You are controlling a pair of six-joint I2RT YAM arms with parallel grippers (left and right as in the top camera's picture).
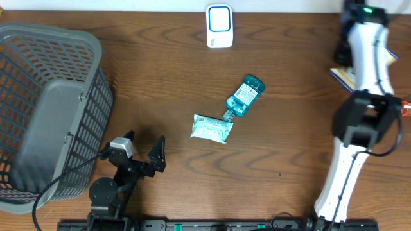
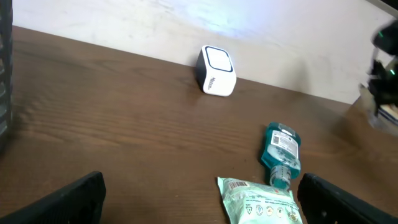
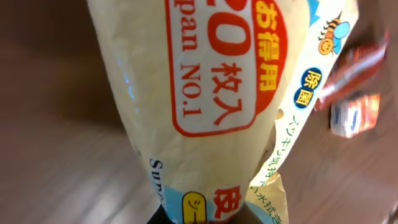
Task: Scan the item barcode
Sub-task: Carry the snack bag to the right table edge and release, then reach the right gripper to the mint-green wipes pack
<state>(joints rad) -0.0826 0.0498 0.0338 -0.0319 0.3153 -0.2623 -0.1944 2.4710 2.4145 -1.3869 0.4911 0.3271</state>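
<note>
The white scanner (image 1: pixel 219 26) with a blue face stands at the table's far edge, also in the left wrist view (image 2: pixel 216 70). A cream wipes packet (image 3: pixel 205 81) with a red label fills the right wrist view, and my right gripper (image 3: pixel 205 219) is shut on its lower end. From overhead that packet (image 1: pixel 345 76) peeks out beside the right arm at the far right. A pale green packet (image 1: pixel 211 128) and a blue bottle (image 1: pixel 244 95) lie mid-table. My left gripper (image 1: pixel 142 153) stands open near the front, short of the green packet (image 2: pixel 261 202), holding nothing.
A grey mesh basket (image 1: pixel 51 109) takes up the left side. A small red-orange item (image 1: pixel 406 108) lies at the right edge, also seen past the packet (image 3: pixel 354 112). The blue bottle (image 2: pixel 282 152) touches the green packet's corner.
</note>
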